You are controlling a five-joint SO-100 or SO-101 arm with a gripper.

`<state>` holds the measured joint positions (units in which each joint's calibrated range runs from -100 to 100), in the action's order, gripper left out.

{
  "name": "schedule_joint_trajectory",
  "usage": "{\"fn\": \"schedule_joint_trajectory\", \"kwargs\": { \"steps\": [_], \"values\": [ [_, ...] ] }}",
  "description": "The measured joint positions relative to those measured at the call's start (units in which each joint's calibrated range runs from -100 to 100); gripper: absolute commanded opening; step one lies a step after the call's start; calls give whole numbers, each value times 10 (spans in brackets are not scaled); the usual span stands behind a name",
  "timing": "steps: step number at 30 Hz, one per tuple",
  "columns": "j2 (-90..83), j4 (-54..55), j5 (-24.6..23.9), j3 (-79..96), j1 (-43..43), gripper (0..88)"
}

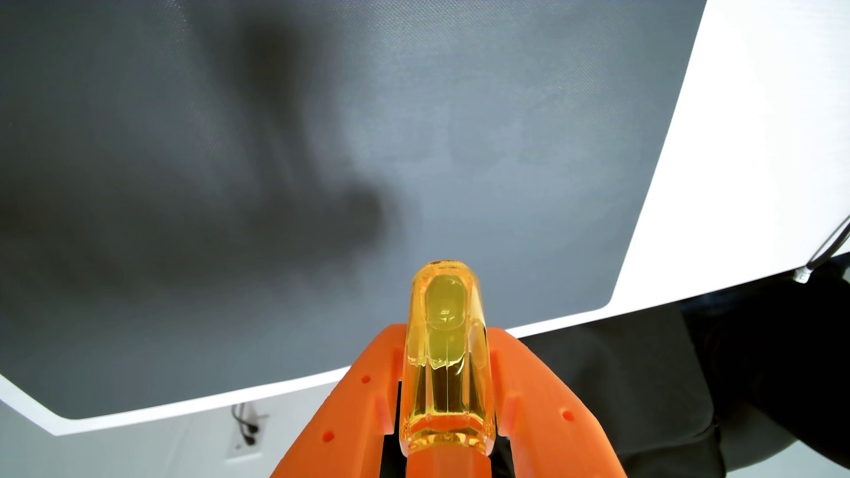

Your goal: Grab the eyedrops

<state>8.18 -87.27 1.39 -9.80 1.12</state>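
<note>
In the wrist view a clear yellow eyedrops bottle (pixel 445 349) with yellow liquid inside sits clamped between the two orange fingers (pixel 363 400) of my gripper (pixel 445 367). The gripper is shut on the bottle, one finger pressing each side. The bottle's far end sticks out past the fingers and hangs in the air above a dark grey mat (pixel 322 161). Its near end is hidden behind an orange part at the bottom of the picture.
The grey mat lies on a white table (pixel 754 138) whose edge runs along the bottom and right. Beyond the edge are a wall socket with a plugged cable (pixel 246 429), a dark shape (pixel 690 367) and a cable (pixel 828 253) at right.
</note>
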Motion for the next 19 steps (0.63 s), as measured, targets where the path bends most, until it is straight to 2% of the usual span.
{"fn": "schedule_joint_trajectory", "kwargs": {
  "steps": [19],
  "values": [
    [0, 0, -9, 0, 0, 7]
  ]
}}
